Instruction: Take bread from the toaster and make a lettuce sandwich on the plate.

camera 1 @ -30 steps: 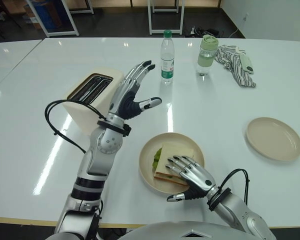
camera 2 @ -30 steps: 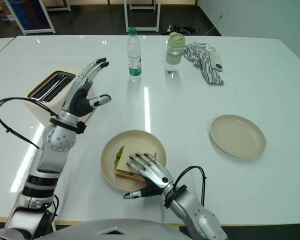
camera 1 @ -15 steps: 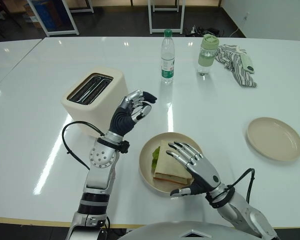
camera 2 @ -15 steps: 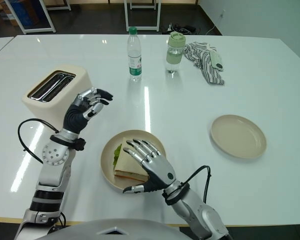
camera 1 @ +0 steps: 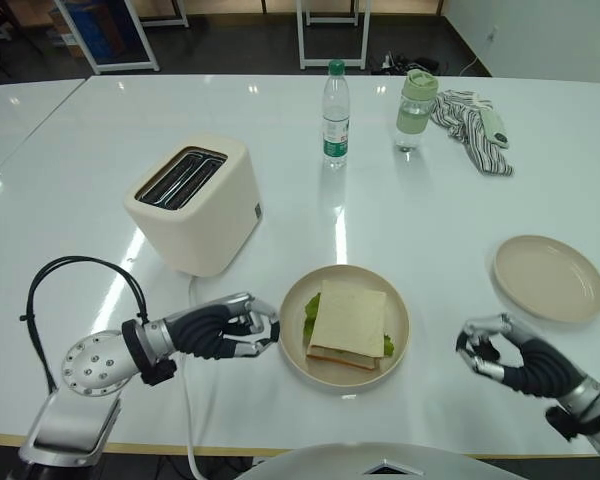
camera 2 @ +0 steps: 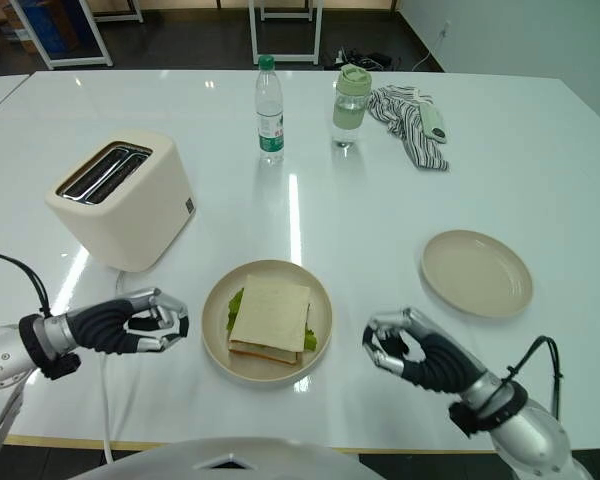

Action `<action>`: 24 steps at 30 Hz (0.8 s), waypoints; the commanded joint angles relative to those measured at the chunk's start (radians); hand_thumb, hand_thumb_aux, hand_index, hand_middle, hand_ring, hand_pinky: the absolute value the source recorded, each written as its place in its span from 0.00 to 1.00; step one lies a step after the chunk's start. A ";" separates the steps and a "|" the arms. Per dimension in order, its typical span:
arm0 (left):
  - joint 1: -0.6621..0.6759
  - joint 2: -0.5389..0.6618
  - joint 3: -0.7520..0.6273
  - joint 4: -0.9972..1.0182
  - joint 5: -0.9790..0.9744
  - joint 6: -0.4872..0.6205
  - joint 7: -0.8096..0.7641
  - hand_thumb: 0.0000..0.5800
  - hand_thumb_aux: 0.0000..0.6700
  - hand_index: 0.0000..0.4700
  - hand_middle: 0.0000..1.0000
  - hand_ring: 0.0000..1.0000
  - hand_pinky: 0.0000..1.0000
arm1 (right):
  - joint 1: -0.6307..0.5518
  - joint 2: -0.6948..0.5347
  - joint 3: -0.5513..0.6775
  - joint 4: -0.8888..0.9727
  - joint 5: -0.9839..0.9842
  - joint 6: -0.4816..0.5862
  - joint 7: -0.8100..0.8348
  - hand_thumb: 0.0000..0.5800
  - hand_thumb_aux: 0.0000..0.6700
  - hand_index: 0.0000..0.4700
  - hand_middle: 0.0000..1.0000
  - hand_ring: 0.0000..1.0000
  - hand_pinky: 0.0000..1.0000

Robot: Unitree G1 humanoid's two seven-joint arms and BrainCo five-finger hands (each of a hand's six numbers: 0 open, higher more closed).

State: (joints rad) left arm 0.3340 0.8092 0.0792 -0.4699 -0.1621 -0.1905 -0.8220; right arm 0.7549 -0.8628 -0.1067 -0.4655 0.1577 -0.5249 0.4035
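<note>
1. Where it lies between left hand [camera 1: 225,331] and right hand [camera 1: 507,357], the plate [camera 1: 401,318] holds the sandwich [camera 1: 348,318].
2. Left hand: curled, grasping nothing, just beside plate.
3. Right hand: likewise curled, farther off.

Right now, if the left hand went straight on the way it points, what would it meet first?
Probably the right hand: the left hand, curled and empty, points rightward over the plate's near rim, with the sandwich just beyond. The hand is well above the table, so it should pass over both.
</note>
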 commanded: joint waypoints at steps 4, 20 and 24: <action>-0.026 0.011 -0.169 -0.001 0.189 0.129 -0.019 1.00 1.00 1.00 1.00 1.00 1.00 | -0.033 0.000 0.098 0.000 -0.103 0.113 0.157 1.00 1.00 1.00 1.00 1.00 1.00; -0.058 -0.008 -0.312 0.018 0.460 0.409 0.014 1.00 1.00 1.00 1.00 1.00 1.00 | -0.226 0.159 0.350 0.086 -0.536 0.272 0.127 1.00 1.00 1.00 1.00 1.00 1.00; -0.077 -0.030 -0.355 0.035 0.481 0.417 0.014 1.00 1.00 1.00 1.00 1.00 1.00 | -0.267 0.190 0.404 0.116 -0.612 0.284 0.115 1.00 1.00 1.00 1.00 1.00 1.00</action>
State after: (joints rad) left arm 0.2724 0.7950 -0.2463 -0.4410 0.3022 0.2192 -0.8066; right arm 0.5058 -0.6870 0.2651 -0.3832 -0.4037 -0.2629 0.5149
